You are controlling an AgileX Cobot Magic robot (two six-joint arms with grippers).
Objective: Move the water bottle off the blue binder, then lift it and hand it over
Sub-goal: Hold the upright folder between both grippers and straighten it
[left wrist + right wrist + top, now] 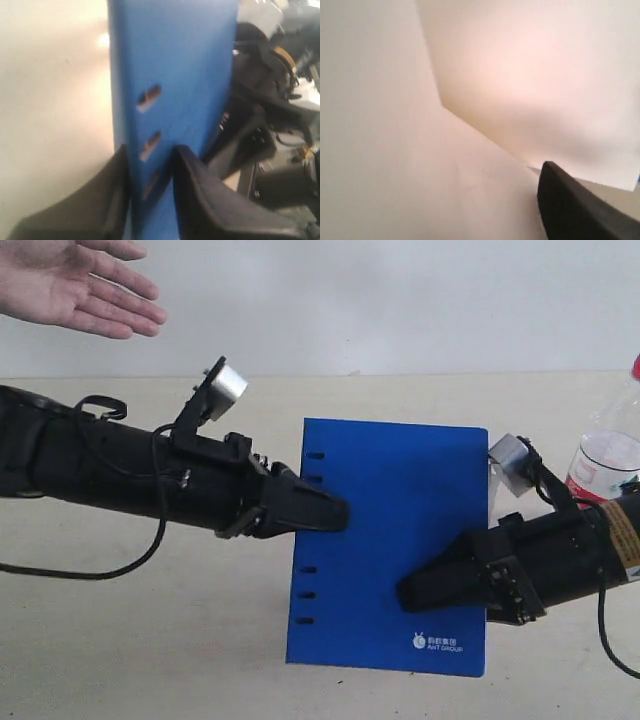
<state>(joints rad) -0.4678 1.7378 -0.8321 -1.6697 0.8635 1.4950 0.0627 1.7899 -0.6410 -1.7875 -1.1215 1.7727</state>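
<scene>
The blue binder (400, 520) is held up off the table, its slotted spine edge toward my left gripper (335, 512). In the left wrist view the two black fingers close on either side of the binder (170, 60) at that spine, with my left gripper (149, 147) shut on it. My right gripper (415, 592) reaches over the binder's lower right part, and its wrist view shows only one black finger (570, 205) against pale surfaces, and the jaws stand part open. The water bottle (605, 455) stands upright at the far right edge, behind the right arm.
A person's open hand (75, 285) hovers palm-up at the top left, above the left arm. The pale table (150, 640) stretches below both arms. A black cable loops from the left arm onto the table. The right arm (270, 125) shows beyond the binder in the left wrist view.
</scene>
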